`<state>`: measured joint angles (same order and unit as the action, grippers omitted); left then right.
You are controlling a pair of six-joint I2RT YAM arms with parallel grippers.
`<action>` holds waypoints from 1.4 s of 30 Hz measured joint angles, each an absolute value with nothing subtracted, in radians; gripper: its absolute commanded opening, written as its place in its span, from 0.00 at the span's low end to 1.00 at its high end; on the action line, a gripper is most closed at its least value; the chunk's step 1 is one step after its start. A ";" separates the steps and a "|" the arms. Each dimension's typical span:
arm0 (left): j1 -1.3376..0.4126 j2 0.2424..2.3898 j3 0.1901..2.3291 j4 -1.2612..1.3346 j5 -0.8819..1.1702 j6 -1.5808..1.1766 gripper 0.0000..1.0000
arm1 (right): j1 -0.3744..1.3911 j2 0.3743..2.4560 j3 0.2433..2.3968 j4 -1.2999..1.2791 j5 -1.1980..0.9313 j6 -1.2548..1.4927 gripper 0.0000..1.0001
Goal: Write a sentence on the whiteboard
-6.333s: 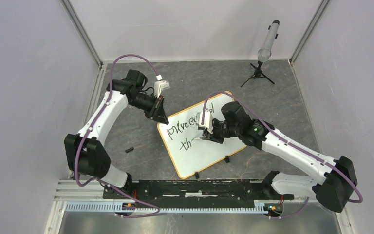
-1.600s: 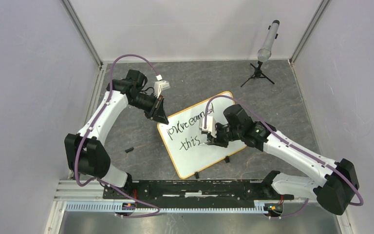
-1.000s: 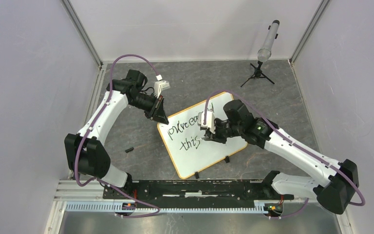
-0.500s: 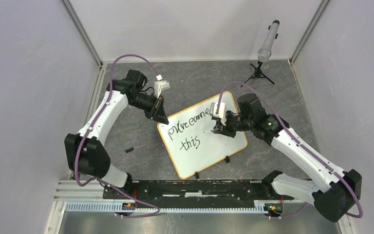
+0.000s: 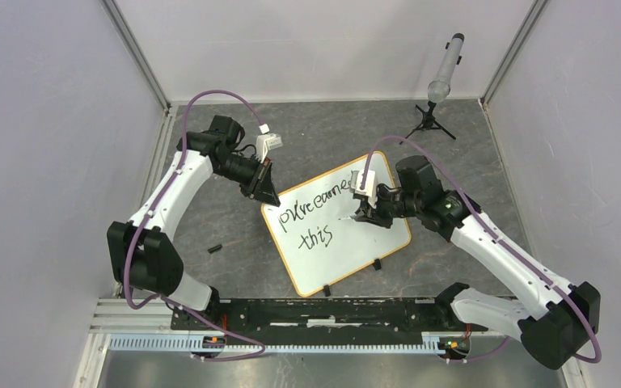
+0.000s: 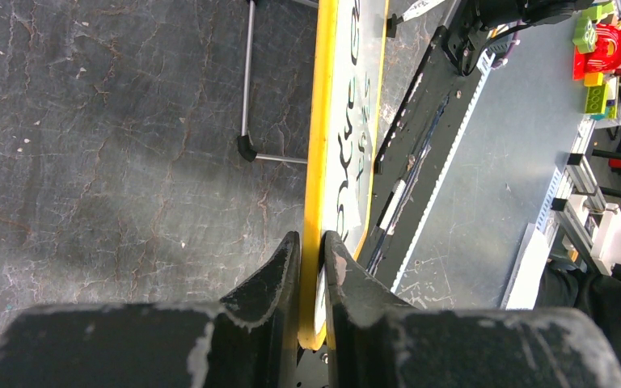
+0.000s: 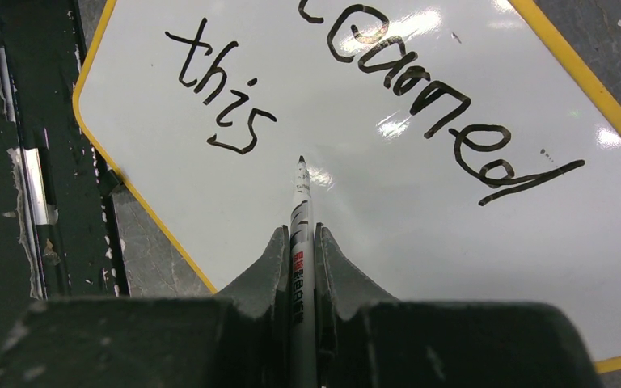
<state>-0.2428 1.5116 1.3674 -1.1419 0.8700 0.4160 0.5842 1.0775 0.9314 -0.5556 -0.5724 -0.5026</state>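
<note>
The whiteboard (image 5: 356, 238) lies slanted mid-table with an orange-yellow frame. The sentence (image 5: 311, 212) runs in two black lines; in the right wrist view I read "earned" (image 7: 437, 113) above "this" (image 7: 218, 93). My left gripper (image 5: 265, 194) is shut on the board's far-left corner; in the left wrist view its jaws (image 6: 313, 242) pinch the yellow frame (image 6: 321, 121) edge-on. My right gripper (image 5: 364, 215) is shut on a white marker (image 7: 300, 234). The marker tip (image 7: 300, 160) sits at bare board just right of "this".
A small tripod with a grey tube (image 5: 443, 77) stands at the back right. A small black cap (image 5: 214, 247) lies on the grey floor left of the board. Two black clip feet (image 5: 377, 263) sit on the board's near edge. The black rail (image 5: 323, 314) runs along the front.
The second line grew from "th" to "this". My right gripper then moved right and slightly back with the marker, to the gap after "this". The left arm has not moved.
</note>
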 measured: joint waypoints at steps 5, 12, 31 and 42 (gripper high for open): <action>-0.244 1.512 1.367 -1.142 0.870 0.416 0.02 | 0.584 1.081 0.930 -0.553 -0.575 -0.503 0.00; -0.244 1.512 1.367 -1.142 0.869 0.416 0.02 | 0.587 1.092 0.915 -0.545 -0.576 -0.507 0.00; -0.244 1.512 1.367 -1.141 0.867 0.416 0.02 | 0.595 1.084 0.831 -0.540 -0.564 -0.531 0.00; -0.244 1.512 1.367 -1.140 0.867 0.416 0.02 | 0.595 1.100 0.877 -0.559 -0.531 -0.540 0.00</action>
